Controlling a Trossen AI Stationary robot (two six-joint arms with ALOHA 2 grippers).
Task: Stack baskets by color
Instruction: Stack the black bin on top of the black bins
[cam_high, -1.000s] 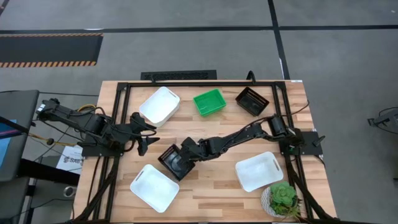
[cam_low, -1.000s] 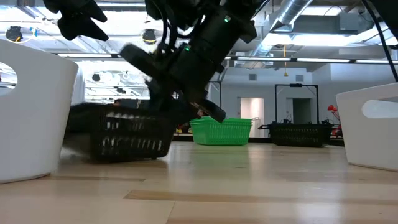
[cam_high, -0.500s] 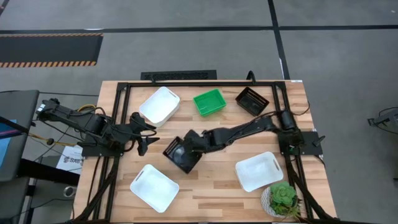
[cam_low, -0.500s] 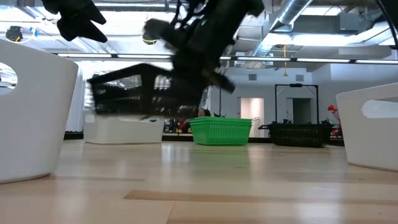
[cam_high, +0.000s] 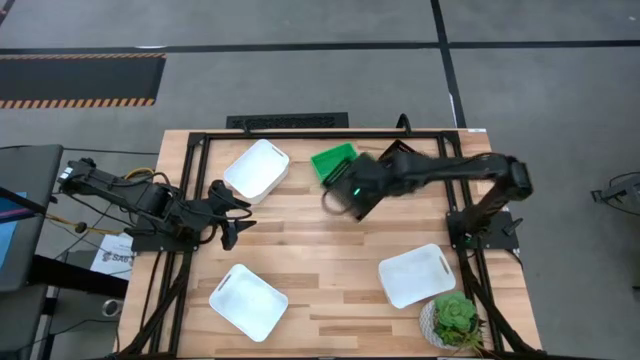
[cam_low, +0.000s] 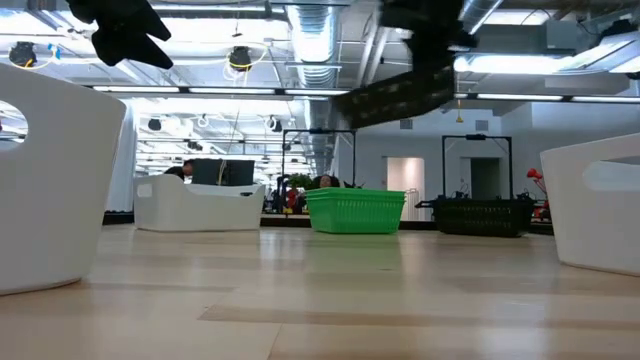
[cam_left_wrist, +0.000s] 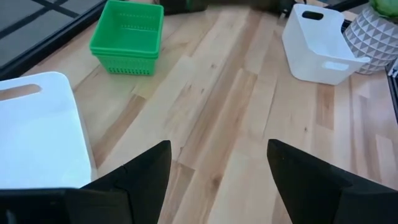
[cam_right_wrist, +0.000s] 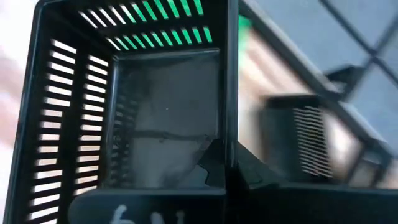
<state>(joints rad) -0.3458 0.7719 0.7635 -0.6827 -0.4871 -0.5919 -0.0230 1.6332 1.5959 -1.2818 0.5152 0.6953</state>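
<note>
Black slotted plastic was what we found in the right gripper: its fingers were clamped on the wall of a black slotted rectangular basket, held in the air above the far middle of the wooden tabletop, beside the bright green rectangular basket. We saw a second black slotted basket standing at the far right. We counted three white rounded baskets: far left, near left, near right. The left gripper waited at the left edge, fingers apart, gripping nothing.
</note>
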